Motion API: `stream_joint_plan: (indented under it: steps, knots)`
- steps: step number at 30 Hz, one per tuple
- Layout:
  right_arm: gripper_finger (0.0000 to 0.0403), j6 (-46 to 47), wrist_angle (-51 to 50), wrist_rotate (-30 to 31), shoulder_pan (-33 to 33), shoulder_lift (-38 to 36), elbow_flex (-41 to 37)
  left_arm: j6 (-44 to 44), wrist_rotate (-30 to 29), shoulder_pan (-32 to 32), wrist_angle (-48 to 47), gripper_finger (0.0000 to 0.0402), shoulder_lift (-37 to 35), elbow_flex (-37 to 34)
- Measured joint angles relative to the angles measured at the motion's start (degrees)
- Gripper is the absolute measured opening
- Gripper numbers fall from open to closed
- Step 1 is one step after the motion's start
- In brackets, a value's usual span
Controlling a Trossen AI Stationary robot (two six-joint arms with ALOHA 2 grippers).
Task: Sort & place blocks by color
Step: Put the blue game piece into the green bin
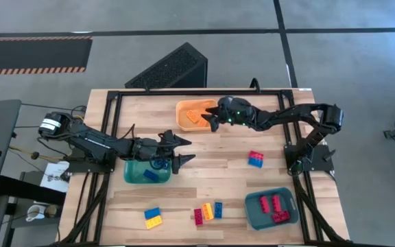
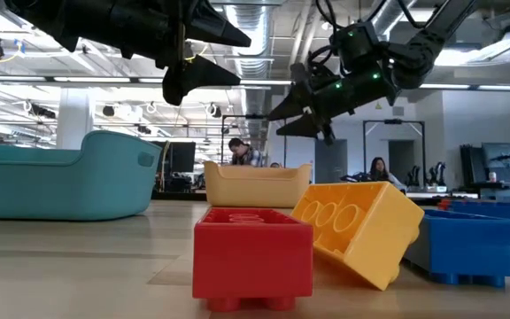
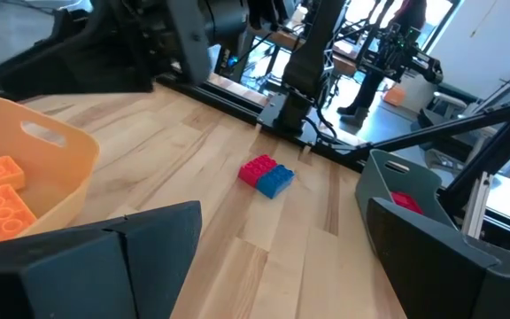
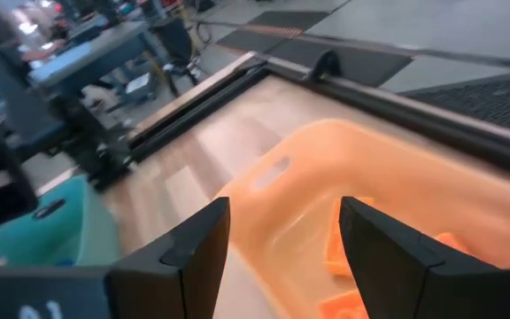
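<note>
Pale wood-grain table (image 1: 211, 175): right gripper (image 1: 211, 118) open, empty, over smooth orange bin (image 1: 192, 110); left gripper (image 1: 184, 151) wide, empty; studded blocks (image 1: 208, 211) scattered.

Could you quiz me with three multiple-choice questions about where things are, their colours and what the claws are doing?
1. Where does the right gripper hang?
A. over the orange bin
B. over the grey bin
C. off the table

2. What colour are the blocks in the grey bin?
A. yellow
B. blue
C. red

3. How are the left gripper's fingers?
A. shut on a block
B. spread, empty
C. hidden

Answers: 1 A, its wrist view looks into that bin. 2 C, the high view shows them red. 3 B, the high view shows two fingers apart with nothing between.
</note>
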Motion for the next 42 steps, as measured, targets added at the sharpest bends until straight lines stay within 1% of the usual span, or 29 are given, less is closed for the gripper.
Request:
stream_joint_plan:
  steps: [5, 8, 11, 14, 17, 21, 25, 30, 33, 42]
  knots:
    - [0.0236, 3.02, 0.04, -5.88, 0.0, 0.0, 0.0, 0.16, 0.44, 0.02, 0.1, 0.0309, 0.0, 0.0]
    - [0.0235, 2.73, -1.08, -10.17, 0.02, -1.73, -0.08, 0.42, 2.87, 0.02, 0.67, 0.0309, -0.04, 0.04]
    - [0.0235, -0.02, -1.71, -11.14, 2.07, -4.86, 0.02, 2.83, 5.89, -0.08, 0.71, 0.0309, -0.47, 0.95]
    - [0.0235, -2.62, -4.84, -10.53, 5.22, -9.58, -0.02, 4.17, 6.79, -0.5, -0.41, 0.0309, -0.55, 2.51]
    - [0.0235, -5.3, -10.02, -5.58, 9.47, -15.16, -0.22, 5.0, 7.31, -0.97, -3.58, 0.0309, -0.55, 4.41]
    - [0.0235, -8.18, -17.72, 7.09, 16.63, -21.38, -1.29, 5.19, 7.41, -1.83, -10.69, 0.0309, -0.55, 7.52]
    - [0.0235, -9.24, -18.85, 17.56, 23.01, -26.25, -4.12, 5.21, 7.26, -2.72, -15.97, 0.0309, -0.55, 10.46]
    - [0.0235, -10.1, -19.42, 25.91, 28.39, -30.34, -6.36, 5.21, 6.77, -3.29, -18.58, 0.0309, -0.55, 11.77]
    - [0.0235, -11.15, -20.14, 28.12, 29.32, -32.18, -7.11, 5.05, 6.74, -3.28, -18.82, 0.0309, -0.55, 11.78]
    - [0.0235, -11.12, -21.9, 28.29, 29.16, -32.05, -7.1, 4.29, 6.65, -3.28, -19.48, 0.0309, -0.55, 11.78]
